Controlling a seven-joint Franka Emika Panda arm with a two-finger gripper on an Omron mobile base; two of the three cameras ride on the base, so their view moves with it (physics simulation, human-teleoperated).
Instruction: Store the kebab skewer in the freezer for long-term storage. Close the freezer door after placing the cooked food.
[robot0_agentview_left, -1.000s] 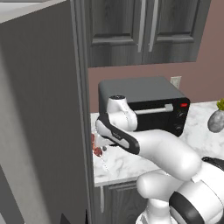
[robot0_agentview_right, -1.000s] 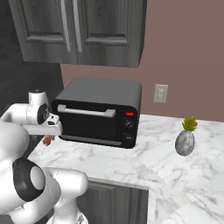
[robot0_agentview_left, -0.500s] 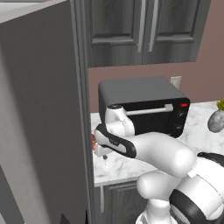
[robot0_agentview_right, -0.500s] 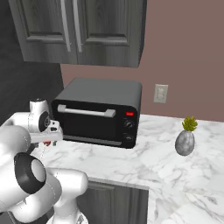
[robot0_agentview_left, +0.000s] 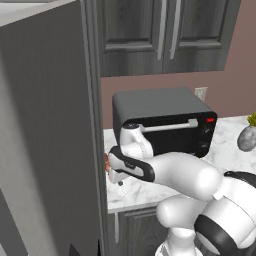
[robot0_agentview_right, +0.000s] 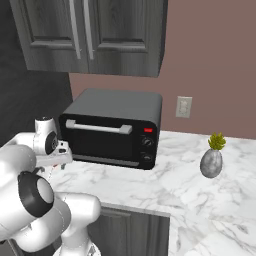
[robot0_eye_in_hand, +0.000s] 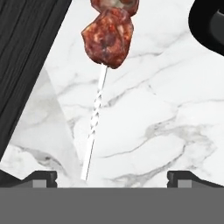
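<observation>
Left base view, left to right. A tall grey panel (robot0_agentview_left: 47, 130) takes up the left side, its edge running down just left of the gripper (robot0_agentview_left: 114, 176). Cannot tell from here whether this panel is the freezer door. The marble counter (robot0_agentview_left: 227, 140) begins right at that edge. The gripper sits low over the counter's left end, close against the panel edge. A sliver of reddish meat from the kebab skewer (robot0_agentview_left: 106, 163) shows between the hand and the panel. The black toaster oven (robot0_agentview_left: 162, 120) stands just behind the arm. A grey vase with a green sprig (robot0_agentview_left: 247, 136) sits far right, well apart. Dark upper cabinets (robot0_agentview_left: 165, 35) hang above.

Right base view: the gripper (robot0_agentview_right: 61, 159) is at the counter's left edge, in front of the oven's left corner; open marble lies to the right as far as the vase (robot0_agentview_right: 211, 161). A wall outlet (robot0_agentview_right: 183, 107) is behind.

Hand view: the skewer (robot0_eye_in_hand: 103, 74) lies on the marble, meat chunks toward the top, pale stick running down toward the left finger tip (robot0_eye_in_hand: 41, 178). The fingers stand wide apart, holding nothing; the stick end is near the left tip, contact uncertain. A dark panel (robot0_eye_in_hand: 26, 52) crowds the left side.

Versus 1.0 s ago: the hand has dropped lower and drawn nearer the panel edge; the oven and vase are unchanged.
</observation>
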